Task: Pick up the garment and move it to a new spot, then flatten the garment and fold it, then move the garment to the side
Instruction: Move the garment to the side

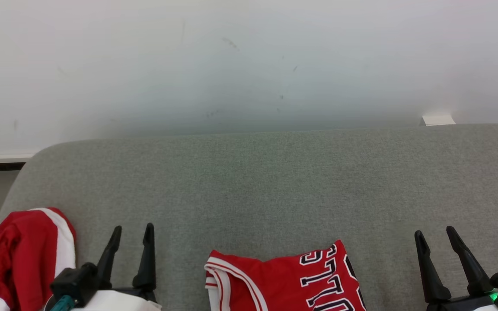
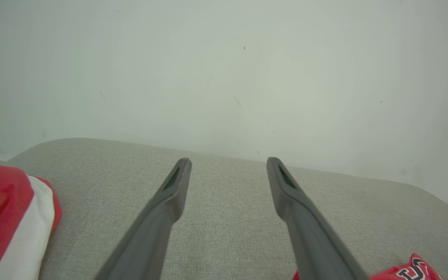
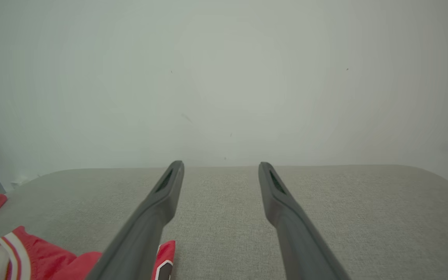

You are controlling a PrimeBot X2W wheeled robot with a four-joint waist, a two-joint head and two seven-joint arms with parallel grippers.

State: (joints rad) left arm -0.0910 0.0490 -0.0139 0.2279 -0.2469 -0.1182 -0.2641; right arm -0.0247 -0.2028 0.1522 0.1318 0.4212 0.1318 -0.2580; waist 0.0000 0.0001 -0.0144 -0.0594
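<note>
A folded red jersey [image 1: 283,280] with white trim and dark lettering lies on the grey cushion [image 1: 275,185] at the bottom centre of the head view. A corner of the jersey [image 2: 414,270] shows at the lower right in the left wrist view, and the jersey [image 3: 33,256] sits lower left in the right wrist view. My left gripper [image 1: 132,233] stands open to its left, nothing between the fingers. My right gripper [image 1: 435,235] stands open to its right, also empty. Neither touches the jersey.
A second red and white garment [image 1: 24,255] lies bunched at the cushion's left end, close to my left gripper; this garment [image 2: 6,217] fills the lower left of the left wrist view. A white wall [image 1: 249,65] rises behind the cushion. A small white block [image 1: 438,119] sits at the back right.
</note>
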